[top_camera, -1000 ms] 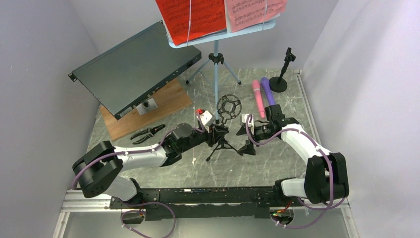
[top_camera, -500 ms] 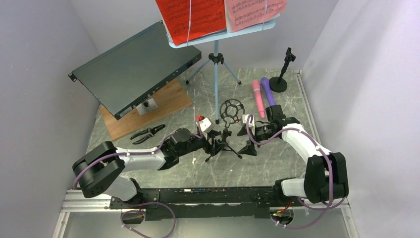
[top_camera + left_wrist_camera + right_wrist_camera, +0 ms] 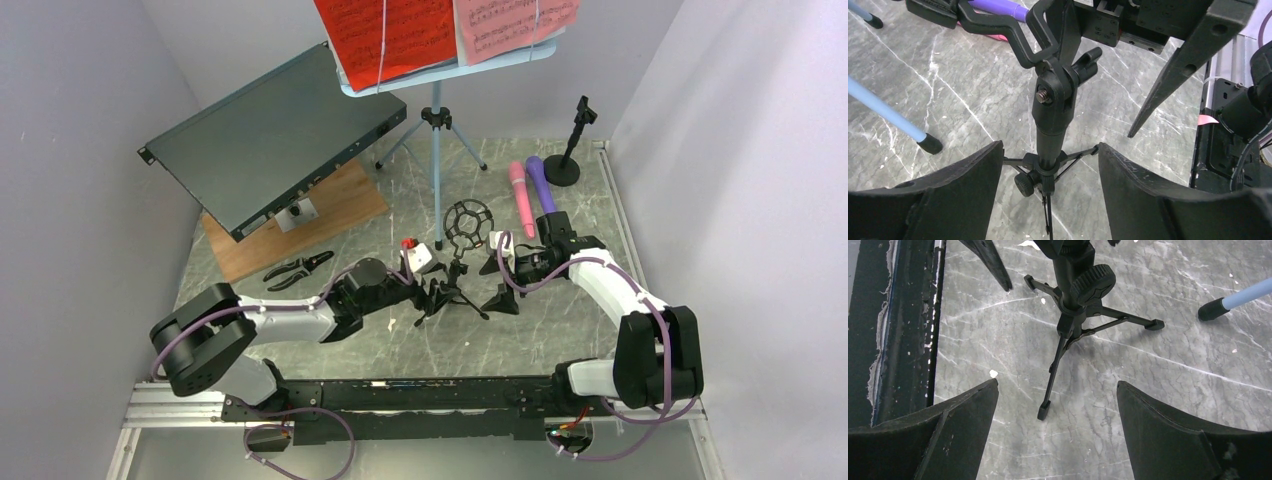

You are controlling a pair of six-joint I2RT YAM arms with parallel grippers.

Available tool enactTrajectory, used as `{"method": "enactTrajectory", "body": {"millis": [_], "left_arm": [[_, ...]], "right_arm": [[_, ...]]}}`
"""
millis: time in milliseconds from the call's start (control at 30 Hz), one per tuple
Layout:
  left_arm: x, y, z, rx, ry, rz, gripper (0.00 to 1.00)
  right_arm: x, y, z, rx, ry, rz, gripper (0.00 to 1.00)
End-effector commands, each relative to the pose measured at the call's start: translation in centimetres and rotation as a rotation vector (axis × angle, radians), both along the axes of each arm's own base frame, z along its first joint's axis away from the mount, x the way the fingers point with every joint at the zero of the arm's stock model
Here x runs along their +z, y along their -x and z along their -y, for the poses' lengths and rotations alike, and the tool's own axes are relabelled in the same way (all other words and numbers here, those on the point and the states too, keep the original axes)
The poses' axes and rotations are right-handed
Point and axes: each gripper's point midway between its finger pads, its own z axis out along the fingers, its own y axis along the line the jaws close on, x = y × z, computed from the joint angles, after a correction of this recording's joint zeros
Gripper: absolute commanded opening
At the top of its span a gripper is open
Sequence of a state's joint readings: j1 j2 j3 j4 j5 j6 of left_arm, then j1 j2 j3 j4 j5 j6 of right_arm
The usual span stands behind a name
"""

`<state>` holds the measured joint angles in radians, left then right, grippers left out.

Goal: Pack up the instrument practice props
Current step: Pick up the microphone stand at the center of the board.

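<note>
A small black tripod mic support [image 3: 458, 262] with a round shock mount stands mid-table. My left gripper [image 3: 432, 290] is open around its lower stem [image 3: 1050, 135], without touching it. My right gripper [image 3: 497, 283] is open and empty just right of it; the support's legs [image 3: 1073, 315] lie ahead of my right gripper [image 3: 1058, 384]. The light-blue music rack [image 3: 436, 150] stands behind on tripod legs, holding a red page [image 3: 385, 35] and a pink page [image 3: 510, 25]. The pink microphone [image 3: 521, 198] and the purple microphone [image 3: 541, 183] lie at the right. A second black support [image 3: 570, 150] stands far right. No white page shows.
A large dark metal box [image 3: 270, 135] leans on a wooden board [image 3: 300, 225] at the back left. Black pliers [image 3: 298, 268] lie in front of it. A blue rack leg [image 3: 883, 112] runs behind my left gripper [image 3: 1049, 147]. Grey walls close in on both sides.
My left gripper has dropped lower along the tripod support's stem, and the support has shifted slightly to the right. The right arm has not moved.
</note>
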<state>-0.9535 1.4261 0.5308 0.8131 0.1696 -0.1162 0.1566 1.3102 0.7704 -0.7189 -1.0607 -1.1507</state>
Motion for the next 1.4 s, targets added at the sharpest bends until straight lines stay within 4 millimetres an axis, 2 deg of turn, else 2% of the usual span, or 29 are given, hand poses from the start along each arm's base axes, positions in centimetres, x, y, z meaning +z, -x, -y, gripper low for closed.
{"method": "enactTrajectory", "body": {"millis": [0,167,267,300,433,733,800,1033,1133,1267,1367], "left_arm": [[2.7,-1.3,1.7,-0.004,0.048,0.099,0.71],[2.5,-1.7,2.6,-0.015,0.038,0.095,0.53],[2.6,-1.6,2.7,-0.022,0.046,0.095,0.39],[2.7,-1.5,2.8,-0.029,0.05,0.096,0.33],[3.0,-1.2,3.1,-0.051,0.057,0.094,0.01],[5.2,-2.5,4.5,0.062,0.111,0.123,0.0],[6.0,-2.8,5.1,0.102,0.146,0.144,0.0],[8.0,-6.6,6.5,0.34,0.24,0.151,0.0],[7.3,-9.0,7.6,0.436,0.231,0.142,0.0],[5.9,-11.7,8.8,0.543,0.225,0.168,0.0],[4.9,-12.9,9.7,0.582,0.241,0.163,0.0]], "right_arm": [[1.6,-0.9,-0.3,0.018,-0.04,0.049,0.91],[1.6,-0.9,-0.2,0.014,-0.039,0.048,0.91],[1.6,-0.9,-0.2,0.013,-0.039,0.047,0.91],[1.6,-0.9,-0.2,0.013,-0.039,0.047,0.91],[1.6,-0.9,-0.1,0.013,-0.039,0.047,0.91],[2.1,-1.8,0.9,-0.028,-0.014,0.066,0.91],[2.7,-2.5,1.9,-0.068,-0.011,0.071,0.93],[5.1,-4.9,7.1,-0.291,0.003,0.109,0.96],[5.7,-5.3,8.0,-0.339,-0.006,0.111,0.97],[5.7,-5.6,8.3,-0.36,-0.014,0.089,0.96],[5.6,-5.7,8.4,-0.369,-0.014,0.082,0.96]]}}
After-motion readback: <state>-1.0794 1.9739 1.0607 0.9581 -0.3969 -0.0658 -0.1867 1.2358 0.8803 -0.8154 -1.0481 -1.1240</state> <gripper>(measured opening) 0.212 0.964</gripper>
